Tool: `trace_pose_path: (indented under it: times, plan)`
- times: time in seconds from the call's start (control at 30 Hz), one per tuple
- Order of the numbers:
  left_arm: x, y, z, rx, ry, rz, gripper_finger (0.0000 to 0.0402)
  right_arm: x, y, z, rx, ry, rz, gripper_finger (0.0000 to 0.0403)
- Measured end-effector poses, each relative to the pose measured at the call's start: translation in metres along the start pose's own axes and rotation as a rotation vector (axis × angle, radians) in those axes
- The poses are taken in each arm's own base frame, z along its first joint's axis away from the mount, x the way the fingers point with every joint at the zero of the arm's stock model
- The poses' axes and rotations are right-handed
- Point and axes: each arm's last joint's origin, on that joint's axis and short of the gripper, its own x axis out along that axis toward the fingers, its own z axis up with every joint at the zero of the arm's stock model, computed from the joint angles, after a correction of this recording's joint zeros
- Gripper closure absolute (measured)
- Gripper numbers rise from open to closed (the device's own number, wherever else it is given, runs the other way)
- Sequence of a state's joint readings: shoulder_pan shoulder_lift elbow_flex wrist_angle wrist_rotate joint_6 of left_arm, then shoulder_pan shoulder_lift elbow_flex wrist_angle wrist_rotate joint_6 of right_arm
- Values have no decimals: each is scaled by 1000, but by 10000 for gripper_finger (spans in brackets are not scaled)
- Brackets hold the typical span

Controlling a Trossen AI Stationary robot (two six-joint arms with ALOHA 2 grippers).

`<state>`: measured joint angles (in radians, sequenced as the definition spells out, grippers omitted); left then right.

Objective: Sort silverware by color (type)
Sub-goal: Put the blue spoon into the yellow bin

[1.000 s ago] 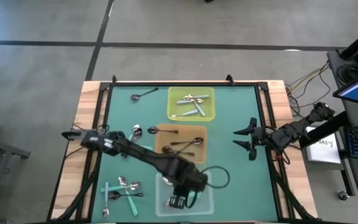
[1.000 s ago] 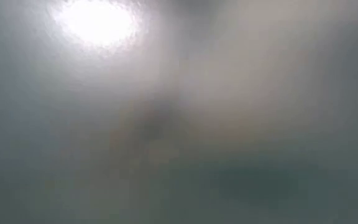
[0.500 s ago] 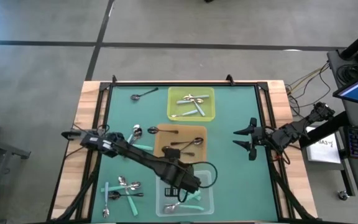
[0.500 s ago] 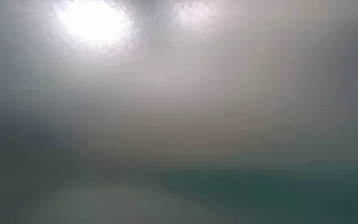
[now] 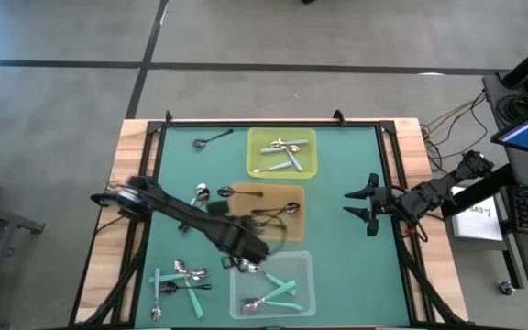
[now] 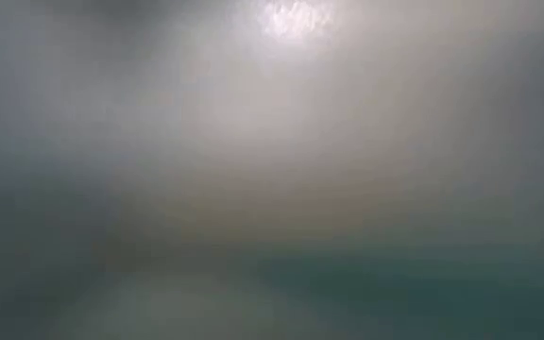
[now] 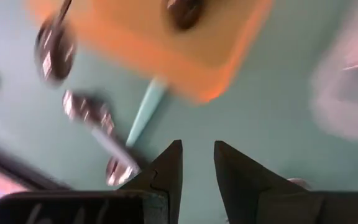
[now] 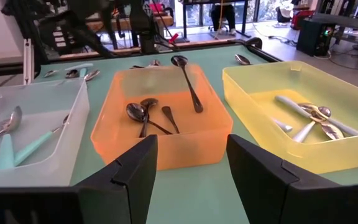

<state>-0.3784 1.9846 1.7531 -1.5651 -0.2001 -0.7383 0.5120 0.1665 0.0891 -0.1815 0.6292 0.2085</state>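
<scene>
While my left gripper (image 5: 251, 256) hovers empty, fingers slightly parted, between the orange tray (image 5: 266, 209) and clear tray (image 5: 306, 266), teal-handled spoons (image 5: 280, 290) lie inside the latter; my right gripper (image 5: 363, 205) waits open, far right.

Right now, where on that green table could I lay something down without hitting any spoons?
The mat right of the three trays is bare; only the right fingers hover there. The strip beside the yellow tray holds one dark spoon. Spoons crowd the left, under the left arm.
</scene>
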Motion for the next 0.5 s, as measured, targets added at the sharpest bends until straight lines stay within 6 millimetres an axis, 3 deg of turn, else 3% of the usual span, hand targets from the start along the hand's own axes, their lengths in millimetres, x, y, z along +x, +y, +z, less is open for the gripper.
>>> trace_pose_path:
  times: [0.23,0.5]
  plan:
    - [31,65,-50,-337,-36,-74,326,0,0,0,0,0,0,218]
    - [95,112,-83,-619,-115,-232,326,0,0,0,0,0,0,218]
